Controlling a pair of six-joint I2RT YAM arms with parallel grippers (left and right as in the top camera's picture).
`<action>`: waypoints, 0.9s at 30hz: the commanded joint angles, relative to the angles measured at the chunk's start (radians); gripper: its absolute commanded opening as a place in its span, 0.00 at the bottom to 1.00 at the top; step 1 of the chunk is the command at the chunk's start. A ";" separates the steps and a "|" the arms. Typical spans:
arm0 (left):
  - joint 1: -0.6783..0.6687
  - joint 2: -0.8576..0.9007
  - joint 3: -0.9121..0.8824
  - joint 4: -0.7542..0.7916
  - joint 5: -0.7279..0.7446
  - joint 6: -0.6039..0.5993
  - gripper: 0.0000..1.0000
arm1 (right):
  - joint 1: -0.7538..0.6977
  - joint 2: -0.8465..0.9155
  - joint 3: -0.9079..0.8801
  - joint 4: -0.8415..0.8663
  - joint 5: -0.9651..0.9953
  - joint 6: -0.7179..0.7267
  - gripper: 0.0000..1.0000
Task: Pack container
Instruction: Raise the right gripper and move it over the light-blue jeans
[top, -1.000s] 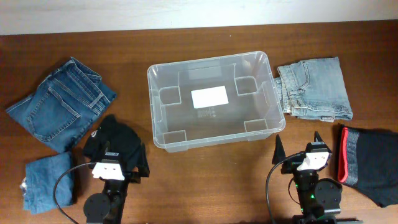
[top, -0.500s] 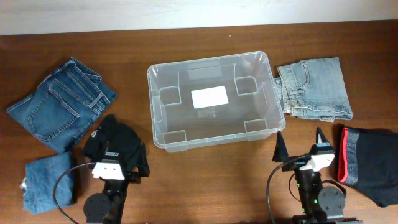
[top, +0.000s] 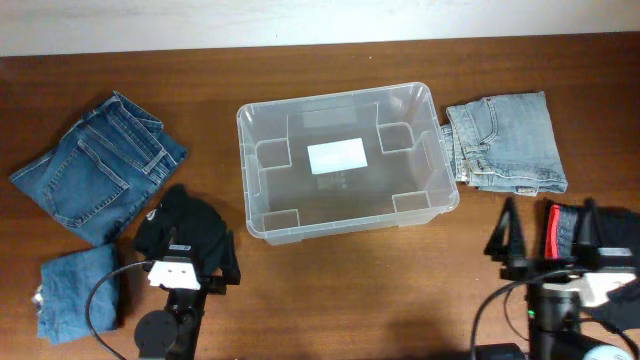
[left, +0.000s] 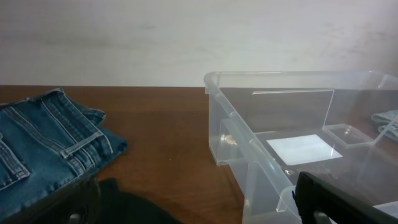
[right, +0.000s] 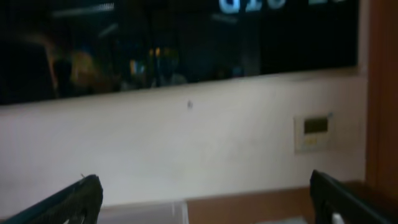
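On brown wooden table, dead centre: large clear plastic rectangular container, empty, long axis 9 to 3. At 9 o'clock, folded dark blue jeans; at 2, folded light blue jeans; at 4, black garment with red band; at 7, crumpled black garment; at 8, small folded blue denim piece. Right gripper: spread wide, holding nothing, hovering over red-banded garment's edge, container at its 10. Left gripper: likewise spread and empty, over crumpled garment, container at its 1, probably the nearer arm.
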 joint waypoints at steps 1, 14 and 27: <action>-0.001 0.000 -0.003 -0.005 0.018 -0.013 1.00 | -0.008 0.122 0.158 -0.061 0.034 0.034 0.99; -0.001 0.000 -0.003 -0.005 0.018 -0.013 1.00 | -0.033 0.772 0.927 -0.702 0.034 -0.170 0.99; -0.001 0.000 -0.003 -0.005 0.018 -0.013 1.00 | -0.465 1.381 1.375 -1.077 -0.219 -0.169 0.98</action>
